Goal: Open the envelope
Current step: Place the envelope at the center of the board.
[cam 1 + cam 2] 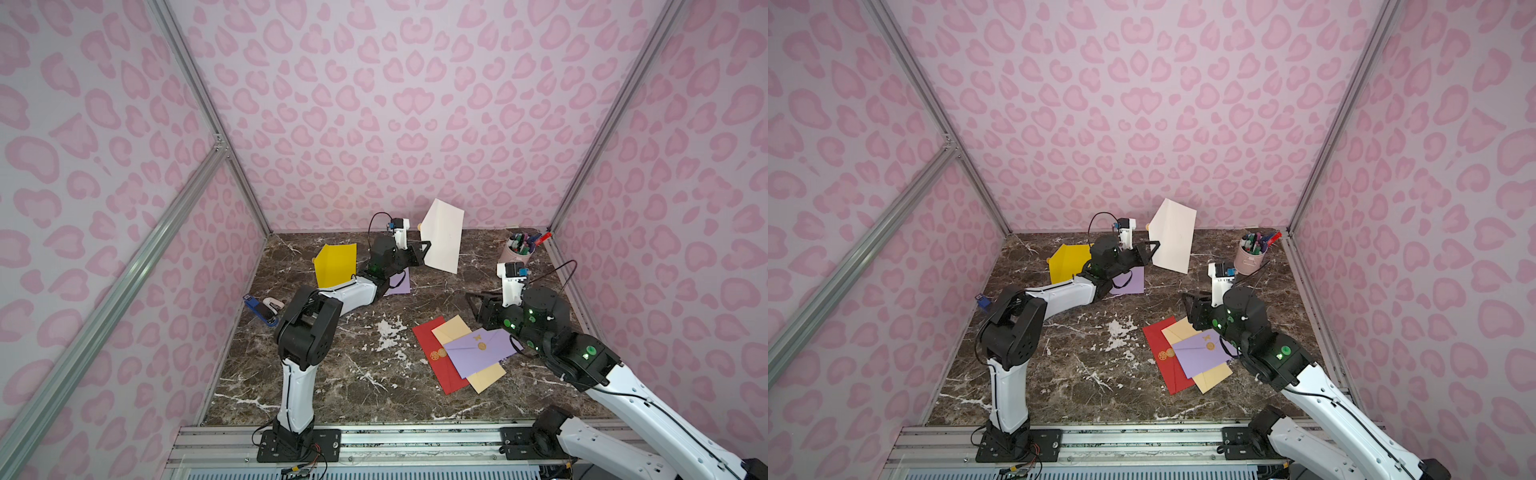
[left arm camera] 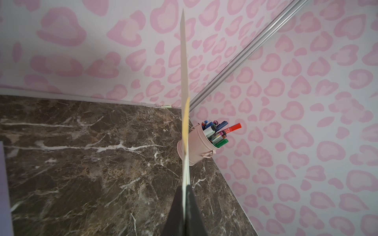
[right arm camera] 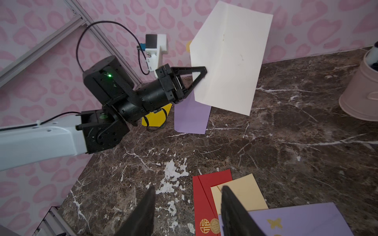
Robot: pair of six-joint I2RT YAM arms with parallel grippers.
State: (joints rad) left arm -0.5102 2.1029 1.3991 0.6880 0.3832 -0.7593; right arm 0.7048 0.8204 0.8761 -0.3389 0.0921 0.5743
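Left tool [image 3: 204,74] clamped on edge of white envelope [image 1: 444,237], held upright off the counter [image 1: 332,386] near back wall. Far face hidden in both top views, edge-on in left wrist view. Right tool [image 3: 187,189] open, empty, over envelope pile [image 1: 478,353], fingers in view.

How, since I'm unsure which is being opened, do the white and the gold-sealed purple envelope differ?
The white envelope is held in the air by the left gripper; the purple envelope lies flat on other envelopes. White shows a plain face, purple a gold seal. Both are rectangular.
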